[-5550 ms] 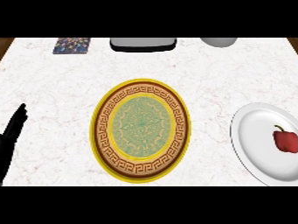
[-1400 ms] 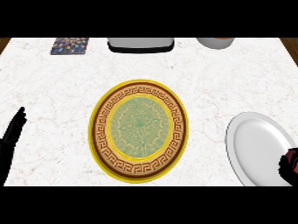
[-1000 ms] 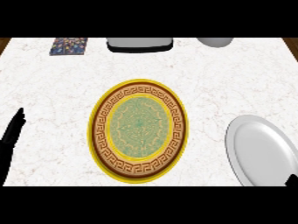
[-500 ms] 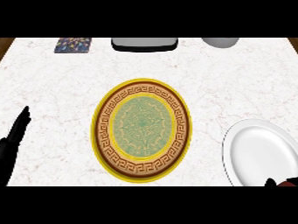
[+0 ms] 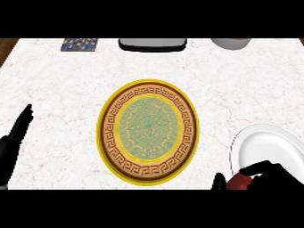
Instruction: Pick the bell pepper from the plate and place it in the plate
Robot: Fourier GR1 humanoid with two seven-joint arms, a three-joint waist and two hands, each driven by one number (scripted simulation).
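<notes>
Curling its black fingers round the red bell pepper, the right hand sits at the view's lower right, at the near edge of the white plate. To its left, near but apart, lies the yellow patterned plate, while the left hand rests open at the left edge, fingers straight.

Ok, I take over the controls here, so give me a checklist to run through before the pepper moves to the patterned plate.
1. Bell pepper in right hand: ok, fingers curled round it.
2. Pepper off the white plate: ok, plate bare.
3. Patterned plate free to receive: ok, nothing on it.
4. Left hand out of the way: ok, resting at left edge.
5. Pepper's height above the counter: cannot tell.
</notes>
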